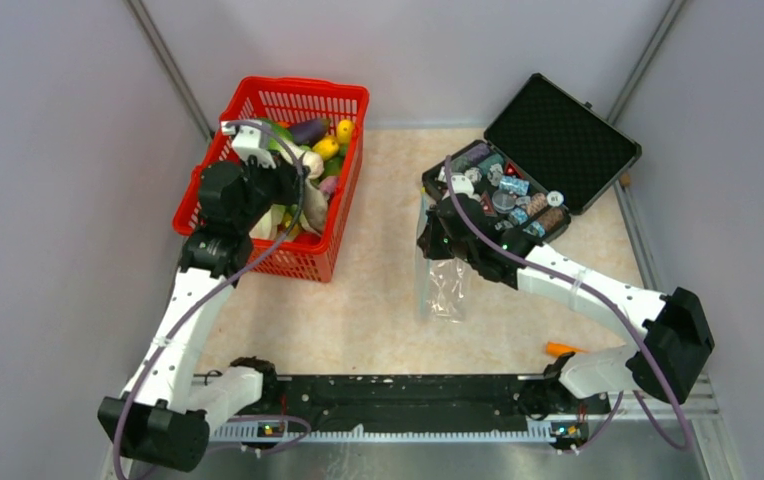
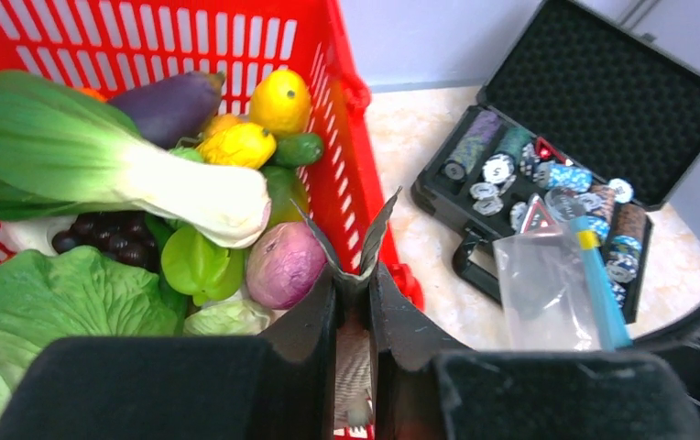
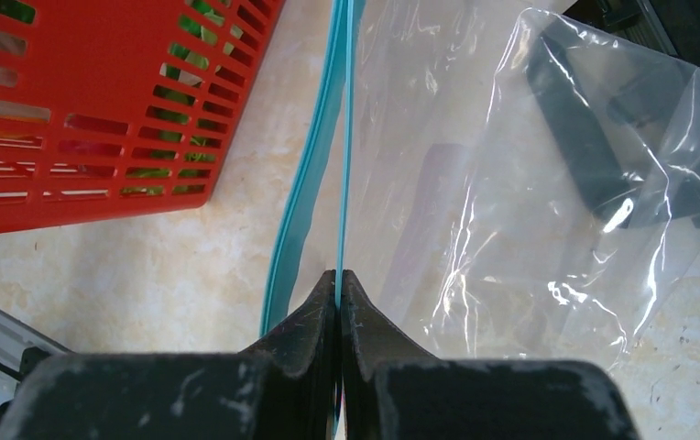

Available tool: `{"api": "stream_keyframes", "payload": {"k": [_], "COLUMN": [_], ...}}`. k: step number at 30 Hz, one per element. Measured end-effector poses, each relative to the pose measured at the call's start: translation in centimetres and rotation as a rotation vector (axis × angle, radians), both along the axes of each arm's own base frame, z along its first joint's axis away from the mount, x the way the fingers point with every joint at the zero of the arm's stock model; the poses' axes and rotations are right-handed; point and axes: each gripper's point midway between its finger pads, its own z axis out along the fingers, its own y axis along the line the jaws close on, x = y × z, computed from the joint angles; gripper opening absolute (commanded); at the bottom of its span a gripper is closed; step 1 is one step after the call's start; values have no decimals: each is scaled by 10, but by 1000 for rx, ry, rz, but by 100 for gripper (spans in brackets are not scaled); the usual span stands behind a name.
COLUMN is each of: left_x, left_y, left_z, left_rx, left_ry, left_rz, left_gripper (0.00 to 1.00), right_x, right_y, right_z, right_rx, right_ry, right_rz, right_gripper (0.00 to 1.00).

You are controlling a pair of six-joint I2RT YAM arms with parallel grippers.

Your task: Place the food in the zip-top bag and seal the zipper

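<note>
The food lies in a red mesh basket [image 2: 346,165]: leafy greens [image 2: 62,293], a bok choy [image 2: 145,174], a dark purple eggplant [image 2: 168,105], yellow pieces [image 2: 279,101], a green cucumber [image 2: 296,149] and a purple round one [image 2: 284,264]. My left gripper [image 2: 354,275] is over the basket's right side [image 1: 303,175], shut on a grey piece with a forked tail [image 2: 357,240] and a striped pale body. My right gripper [image 3: 339,275] is shut on the light-blue zipper [image 3: 342,137] of the clear zip-top bag [image 3: 530,202]. It holds the bag up at mid-table [image 1: 443,285]. The bag's mouth gapes slightly.
An open black case [image 1: 548,150] of small trinkets stands at the back right, just behind the bag. An orange stick-like tool [image 1: 561,349] lies near the right arm's base. Grey walls close in both sides.
</note>
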Motion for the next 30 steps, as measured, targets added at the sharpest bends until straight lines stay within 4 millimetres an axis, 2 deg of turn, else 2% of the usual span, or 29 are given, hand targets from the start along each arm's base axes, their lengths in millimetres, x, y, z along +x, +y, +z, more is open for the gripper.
{"api": "stream_keyframes", "payload": {"k": [5, 8, 13, 18, 23, 30], "left_x": [-24, -45, -77, -99, -112, -130], "left_y": [-11, -26, -52, -75, -89, -97], "left_z": [35, 67, 96, 94, 90, 106], "left_rx": [-32, -68, -116, -176, -253, -297], "left_ry": [-116, -227, -325, -333, -313, -332], "left_rz": [-93, -203, -410, -595, -696, -769], "left_gripper": [0, 0, 0, 0, 0, 0], "right_x": [0, 0, 0, 0, -1, -1], "right_y": [1, 2, 2, 2, 3, 4], "right_z": [0, 1, 1, 1, 1, 2], "right_rx": [12, 15, 19, 22, 31, 38], "right_ry": [3, 4, 7, 8, 12, 17], "right_rz": [-4, -5, -9, -9, -11, -13], "right_gripper": [0, 0, 0, 0, 0, 0]}}
